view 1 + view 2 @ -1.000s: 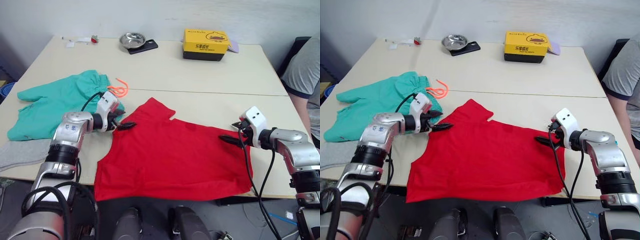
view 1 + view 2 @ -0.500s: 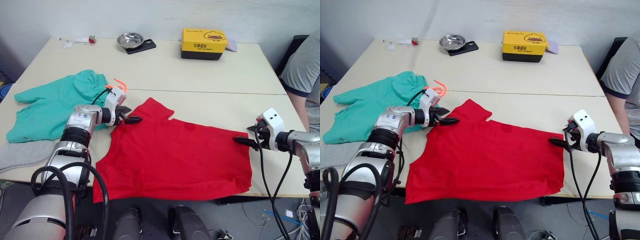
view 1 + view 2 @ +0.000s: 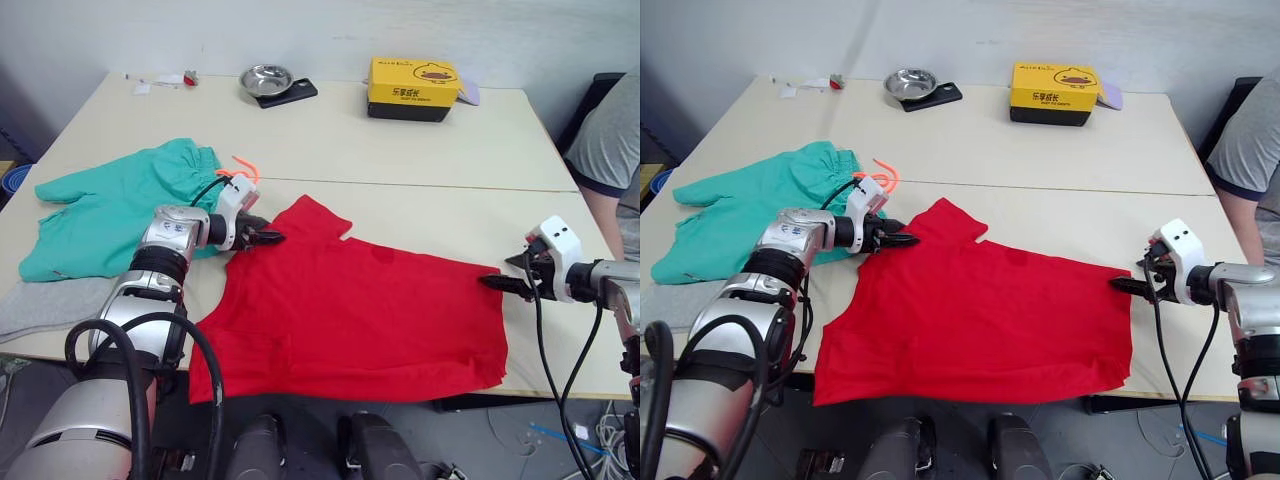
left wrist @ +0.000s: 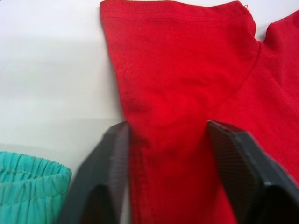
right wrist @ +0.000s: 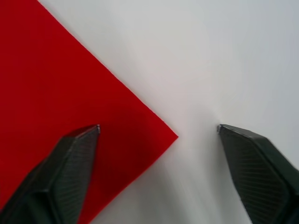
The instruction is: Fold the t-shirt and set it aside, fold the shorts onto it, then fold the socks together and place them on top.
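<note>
Plain bright red short-sleeved cotton t-shirt (image 3: 345, 310) lies flat on the pale tabletop (image 3: 400, 150), its hem running along the right end at 3 o'clock, sleeve pointing toward 11 o'clock. Left end effector (image 3: 268, 238) sits at the sleeve at roughly 10 o'clock of the garment; in the left wrist view its two black fingers (image 4: 100, 182) are spread with red sleeve cloth lying between them, not yet pinched. Right end effector (image 3: 497, 283) sits at the shirt's 3 o'clock corner; in the right wrist view its fingers (image 5: 70, 161) are spread wide, one over red cloth, the other over bare tabletop, straddling the corner point. Judgement: both arms are set at opposite ends so a pinch at each would let the shirt be lifted and folded across; the near side with its sleeve is already folded in. Teal-green soft fabric shorts (image 3: 110, 205) with orange drawstring (image 3: 240, 165) lie at 9 o'clock, just beside the left arm, waistband near the sleeve. Light grey soft knit socks (image 3: 45, 305) lie at 8 o'clock at the tabletop's edge. Far side, 12 o'clock: a yellow cardboard box (image 3: 412, 87) and a small round steel bowl (image 3: 265, 78). A person's grey sleeve (image 3: 605, 140) shows at 3 o'clock.
</note>
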